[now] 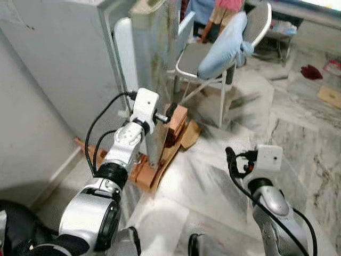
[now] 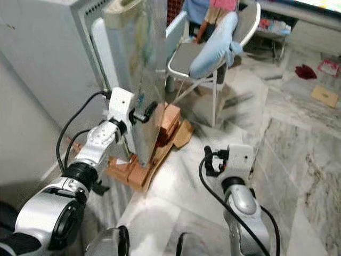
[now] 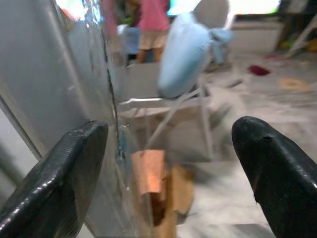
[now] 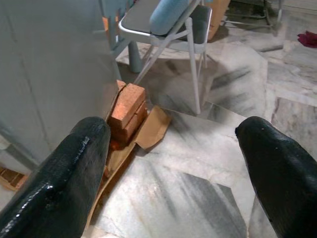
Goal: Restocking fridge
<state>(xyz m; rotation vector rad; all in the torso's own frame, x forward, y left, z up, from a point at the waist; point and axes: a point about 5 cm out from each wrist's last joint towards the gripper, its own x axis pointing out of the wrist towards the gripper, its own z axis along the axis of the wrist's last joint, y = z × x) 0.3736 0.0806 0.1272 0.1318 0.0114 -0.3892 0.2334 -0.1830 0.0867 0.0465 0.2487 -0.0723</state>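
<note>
The grey fridge (image 1: 64, 58) stands at the left on bricks, and its door (image 1: 152, 69) swings out edge-on toward me. My left gripper (image 1: 166, 113) is raised to that door edge, near its lower part. In the left wrist view the left gripper (image 3: 168, 168) is open, with the door edge (image 3: 111, 124) running just inside one finger (image 3: 64, 173). Lower right, my right gripper (image 1: 230, 157) hangs over the marble floor; in its wrist view the right gripper (image 4: 178, 168) is open with nothing between the fingers.
Orange bricks (image 1: 178, 120) and a piece of cardboard (image 1: 191, 133) lie under and beside the fridge. A folding chair (image 1: 213, 53) with a pale blue cushion (image 1: 224, 45) stands just behind the door. A person (image 1: 226, 10) is at the back. Marble floor (image 1: 287, 122) stretches right.
</note>
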